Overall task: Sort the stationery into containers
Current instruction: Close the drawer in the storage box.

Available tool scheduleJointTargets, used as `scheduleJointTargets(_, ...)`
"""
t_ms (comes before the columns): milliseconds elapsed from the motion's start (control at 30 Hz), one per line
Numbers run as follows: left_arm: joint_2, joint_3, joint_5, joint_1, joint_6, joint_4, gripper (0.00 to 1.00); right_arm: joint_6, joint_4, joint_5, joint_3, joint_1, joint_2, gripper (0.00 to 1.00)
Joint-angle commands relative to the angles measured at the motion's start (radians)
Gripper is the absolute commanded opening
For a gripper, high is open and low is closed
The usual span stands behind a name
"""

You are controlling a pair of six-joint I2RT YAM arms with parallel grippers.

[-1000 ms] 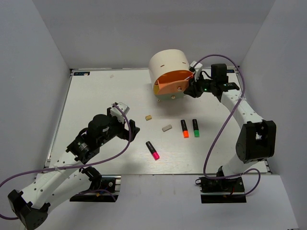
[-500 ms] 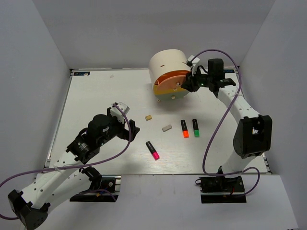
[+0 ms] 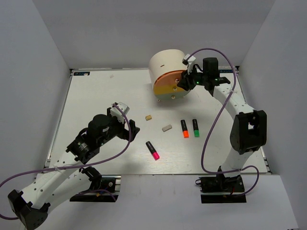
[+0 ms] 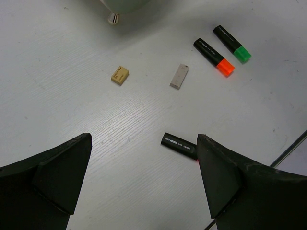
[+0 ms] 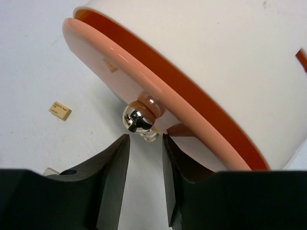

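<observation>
— Where is the right gripper?

— At the far right of the white table, up against the cream half-cylinder organiser. Its fingers stand a narrow gap apart. The shiny round metal knob of the salmon-orange top drawer sits right at their tips. Whether the pads press it, I cannot tell.

— Is that drawer in?

— Nearly. A darker orange strip shows between its front and the cream shell. The front faces the near edge, turned a little to the right.

— And the stationery?

— All loose on the table, around the middle. The black highlighter with an orange tip and the black highlighter with a green tip lie side by side, parallel and just apart. Their long axes run far to near, with the coloured tips toward the arm bases. The black highlighter with a pink tip lies nearer, on a diagonal, its tip pointing near and right. The small grey eraser block sits slanted just left of the orange one. The small tan eraser block is further left and farther back.

— The left gripper?

— Held over the table left of the pink one, fingers wide apart, holding nothing. In its wrist view the pink tip is hidden behind one finger.
</observation>
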Motion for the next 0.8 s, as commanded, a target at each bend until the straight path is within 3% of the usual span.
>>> scheduleJointTargets(0,-0.004,-0.004,0.002,0.003,-0.004,-0.005,1.0,0.015,0.089,0.028,0.029,0.006,-0.001,0.4)
scheduleJointTargets(233,0.005,-0.004,0.002,0.003,-0.004,-0.005,1.0,0.041,0.166,0.055,-0.009,0.012,-0.016,0.48)
scheduleJointTargets(400,0.005,-0.004,0.002,0.003,-0.004,-0.005,1.0,0.038,0.141,0.046,-0.014,0.015,-0.018,0.48)
scheduleJointTargets(767,0.005,-0.004,0.002,0.003,-0.004,-0.005,1.0,0.078,0.222,0.112,-0.202,0.015,-0.139,0.39)
